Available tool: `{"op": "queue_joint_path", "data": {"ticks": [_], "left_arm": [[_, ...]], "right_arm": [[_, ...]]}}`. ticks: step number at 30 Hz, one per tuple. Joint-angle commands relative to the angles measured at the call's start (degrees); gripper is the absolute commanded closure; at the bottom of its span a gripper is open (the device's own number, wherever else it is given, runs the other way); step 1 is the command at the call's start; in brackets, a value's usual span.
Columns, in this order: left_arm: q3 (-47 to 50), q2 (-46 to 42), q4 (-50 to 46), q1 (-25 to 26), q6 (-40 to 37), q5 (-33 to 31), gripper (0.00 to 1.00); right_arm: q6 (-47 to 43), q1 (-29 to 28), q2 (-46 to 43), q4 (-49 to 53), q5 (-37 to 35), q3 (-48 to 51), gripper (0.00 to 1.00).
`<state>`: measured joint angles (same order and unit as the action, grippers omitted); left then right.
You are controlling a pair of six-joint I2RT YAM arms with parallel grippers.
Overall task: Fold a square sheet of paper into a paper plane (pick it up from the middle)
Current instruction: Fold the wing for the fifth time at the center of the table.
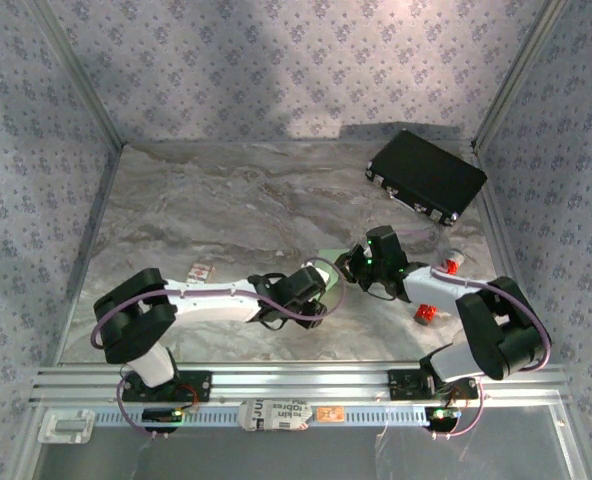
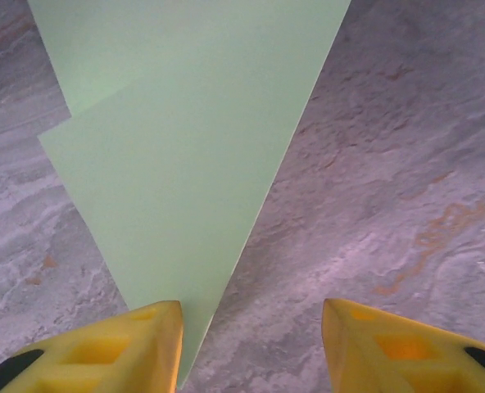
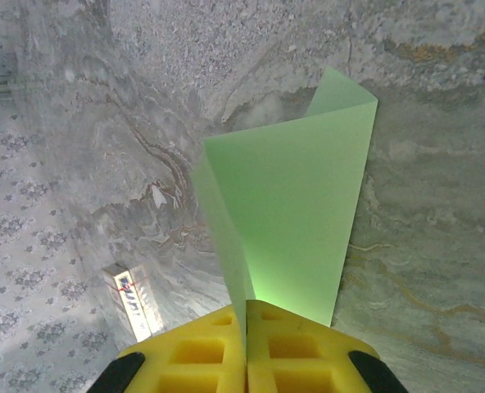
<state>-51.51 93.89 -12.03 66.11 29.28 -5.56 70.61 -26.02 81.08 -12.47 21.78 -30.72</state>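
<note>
Presently, locate the paper (image 3: pixel 300 221) at 12 o'clock from the right gripper (image 3: pixel 247 344) in the right wrist view, pinched at its near edge between yellow fingers pressed flat together. Note the sheet rising from that clamp, bent along a crease, with one flap turned back toward 1 o'clock.

In the left wrist view, find the same paper as a flat pointed shape on the table (image 2: pixel 406 164), widest at 12 o'clock and narrowing toward 7 o'clock, ending just beside the inner face of the finger (image 2: pixel 136 352) there. Read the left gripper (image 2: pixel 251 348) as released: jaws apart, bare table between, nothing clamped.

From above, find both grippers close together right of table centre, the left at 8 o'clock from the right, with a pale paper edge between. Note the black case (image 1: pixel 426 178) at 1 o'clock, well apart.
</note>
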Motion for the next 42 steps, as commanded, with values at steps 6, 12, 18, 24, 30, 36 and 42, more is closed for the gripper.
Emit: {"op": "queue_joint_path", "data": {"ticks": [6,12,18,24,30,36,42], "left_arm": [[-3.0,2.8,-1.0,1.0,-1.9,-7.5,0.56],[-3.6,4.1,-0.9,1.4,-2.3,-8.1,0.62],[-4.1,4.7,-1.0,1.6,-2.1,-9.1,0.66],[-4.2,5.0,-1.5,1.7,-2.2,-10.1,0.67],[-4.1,5.1,-1.0,1.8,-2.8,-10.7,0.66],[-4.8,5.8,-1.5,2.1,-3.0,-11.1,0.66],[-6.2,7.0,-3.0,2.7,-3.4,-12.4,0.64]], "right_arm": [[1.1,-0.2,-0.8,0.1,-1.1,0.9,0.92],[1.1,-0.1,-0.8,0.0,-1.0,1.0,0.92],[1.1,-0.1,-0.8,-0.3,-0.9,1.1,0.92],[1.0,0.0,-0.8,-0.4,-0.9,1.2,0.92],[1.1,-0.1,-1.0,-0.5,-0.7,1.3,0.92],[1.1,-0.1,-1.0,-0.5,-0.9,1.5,0.91],[1.1,-0.1,-1.0,-0.5,-0.9,1.4,0.91]]}}
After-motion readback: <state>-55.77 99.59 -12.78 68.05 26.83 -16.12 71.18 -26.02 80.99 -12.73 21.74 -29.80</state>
